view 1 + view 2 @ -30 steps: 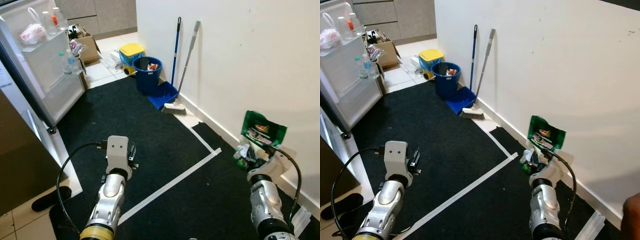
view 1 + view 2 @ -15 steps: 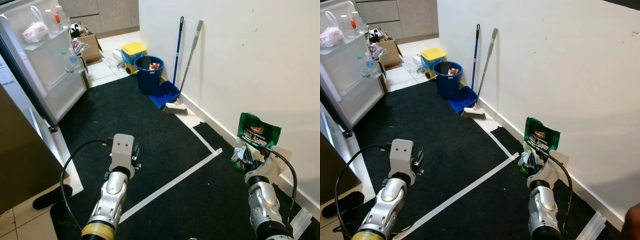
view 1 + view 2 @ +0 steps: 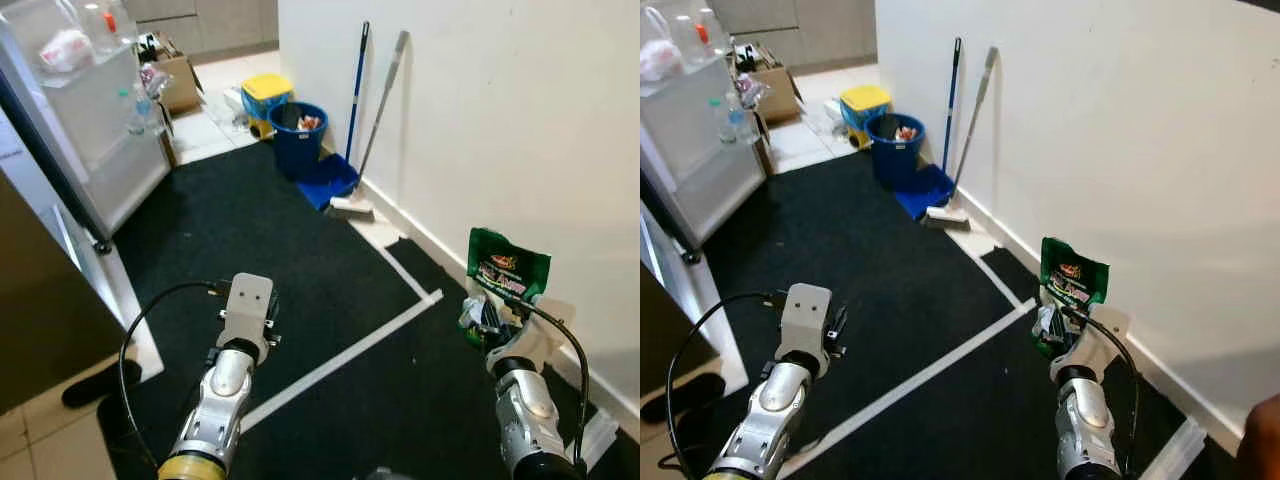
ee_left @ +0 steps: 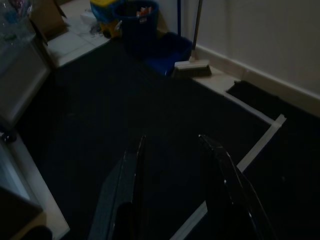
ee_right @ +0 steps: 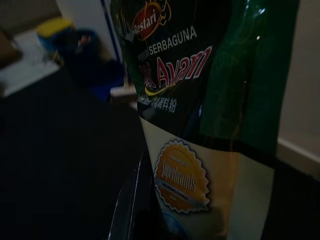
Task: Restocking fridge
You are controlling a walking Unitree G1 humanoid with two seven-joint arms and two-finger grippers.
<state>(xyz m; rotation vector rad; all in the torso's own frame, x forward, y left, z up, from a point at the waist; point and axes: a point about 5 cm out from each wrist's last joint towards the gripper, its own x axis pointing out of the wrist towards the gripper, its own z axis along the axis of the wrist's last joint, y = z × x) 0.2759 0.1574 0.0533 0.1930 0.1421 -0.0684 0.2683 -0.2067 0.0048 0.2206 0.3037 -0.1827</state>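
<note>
Kitchen-ish corner w/ a big black mat (image 3: 260,260) marked w/ white tape (image 3: 345,355), white wall on the robot's right.

The task's thing, a green seasoning pouch (image 3: 506,272), is up off the floor, pinched at its lower end by the right gripper (image 3: 487,318), close to the wall. Right wrist view is mostly label w/ one black finger (image 5: 131,200) against it, so the grip looks firm. It's held upright, prob so nothing sags while walking.

Left gripper (image 4: 172,165) hangs low over the mat, fingers apart w/ nothing between them, free for a door or shelf imo.

Fridge door (image 3: 95,130) stands open far left, shelves w/ bottles (image 3: 137,108), well apart from the pouch. Blue bucket (image 3: 298,140), dustpan (image 3: 335,187) and broom (image 3: 372,140) sit by the wall, parked out of the way.
</note>
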